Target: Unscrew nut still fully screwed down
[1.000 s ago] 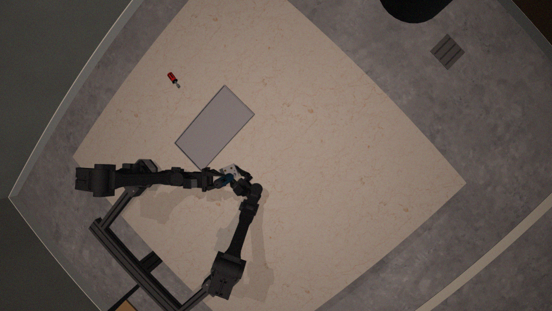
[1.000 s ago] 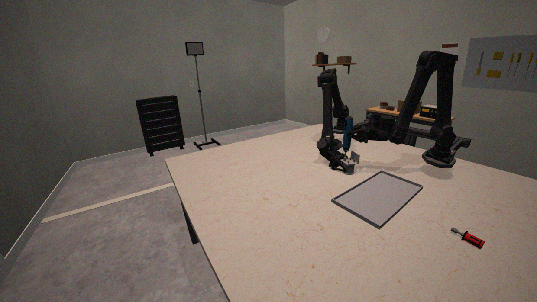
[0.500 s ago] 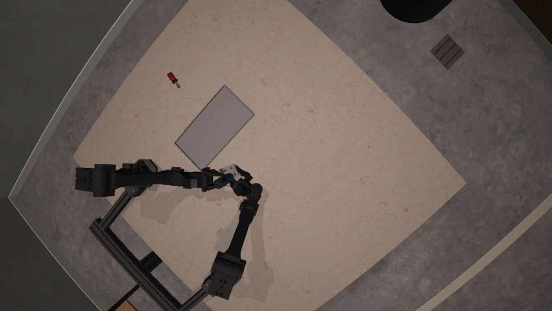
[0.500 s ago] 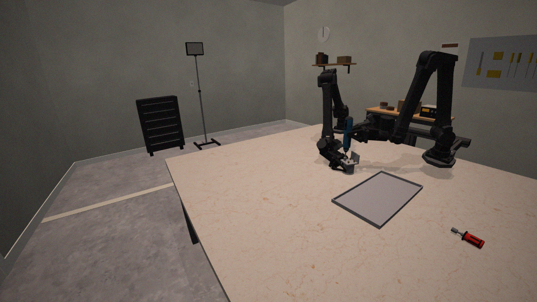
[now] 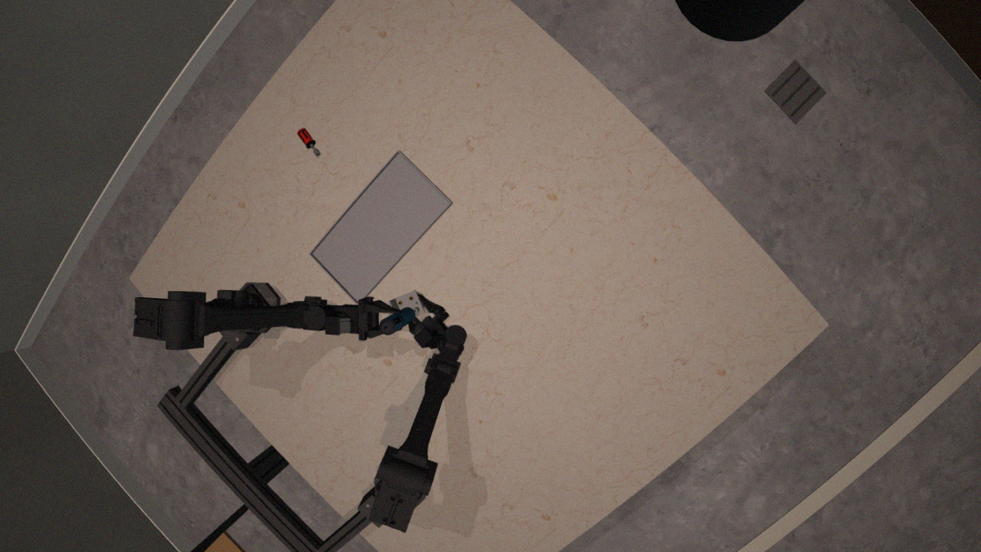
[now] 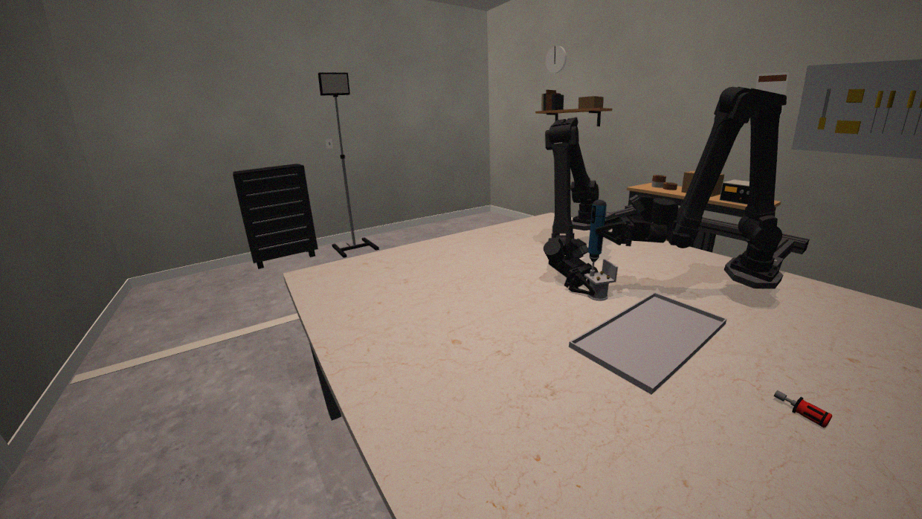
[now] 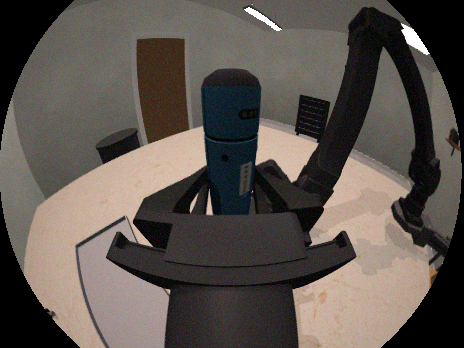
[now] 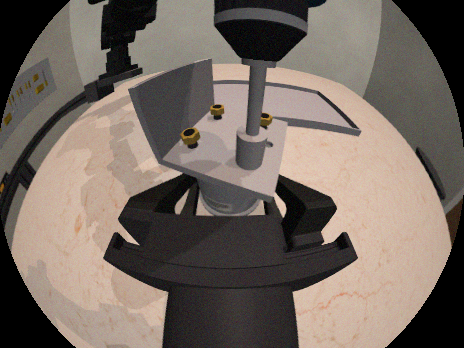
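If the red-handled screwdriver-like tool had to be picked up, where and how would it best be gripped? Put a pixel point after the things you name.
Probably by the middle of its red handle (image 5: 304, 136) (image 6: 812, 412), coming straight down with the fingers on its two long sides. The red-handled tool lies flat, its handle thicker and longer than the thin shank (image 5: 313, 147) (image 6: 790, 401), and nothing stands close beside it.
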Motion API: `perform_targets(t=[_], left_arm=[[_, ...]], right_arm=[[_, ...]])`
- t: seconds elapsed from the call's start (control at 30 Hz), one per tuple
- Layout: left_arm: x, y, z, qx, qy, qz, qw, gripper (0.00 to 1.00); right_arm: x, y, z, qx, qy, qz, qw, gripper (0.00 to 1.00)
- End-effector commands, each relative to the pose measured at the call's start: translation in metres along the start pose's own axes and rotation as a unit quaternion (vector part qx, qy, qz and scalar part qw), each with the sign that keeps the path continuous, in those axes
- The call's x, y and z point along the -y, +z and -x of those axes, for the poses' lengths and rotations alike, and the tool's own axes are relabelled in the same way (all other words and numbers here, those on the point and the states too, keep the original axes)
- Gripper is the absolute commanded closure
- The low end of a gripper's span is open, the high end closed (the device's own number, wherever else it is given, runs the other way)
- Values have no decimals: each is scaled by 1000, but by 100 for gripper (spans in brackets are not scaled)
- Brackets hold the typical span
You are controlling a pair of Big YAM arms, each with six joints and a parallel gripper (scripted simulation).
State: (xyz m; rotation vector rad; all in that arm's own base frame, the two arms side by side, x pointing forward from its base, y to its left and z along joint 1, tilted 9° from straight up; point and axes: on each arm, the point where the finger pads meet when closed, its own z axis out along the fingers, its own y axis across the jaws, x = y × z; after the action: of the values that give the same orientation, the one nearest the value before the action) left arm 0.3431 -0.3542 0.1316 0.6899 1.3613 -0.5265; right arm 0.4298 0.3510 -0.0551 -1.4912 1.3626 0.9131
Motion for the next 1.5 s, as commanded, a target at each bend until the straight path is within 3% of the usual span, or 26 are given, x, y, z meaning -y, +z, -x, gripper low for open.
perform_targets(t=[0.0, 1.47], left_arm=[[-4, 9, 3, 14, -2, 5, 1000, 58], [-2, 8, -4, -2, -1, 2, 1000, 58]], right_arm=[[6, 2, 8, 6, -11, -4, 1000, 41], [6, 2, 8, 6, -11, -4, 1000, 41]])
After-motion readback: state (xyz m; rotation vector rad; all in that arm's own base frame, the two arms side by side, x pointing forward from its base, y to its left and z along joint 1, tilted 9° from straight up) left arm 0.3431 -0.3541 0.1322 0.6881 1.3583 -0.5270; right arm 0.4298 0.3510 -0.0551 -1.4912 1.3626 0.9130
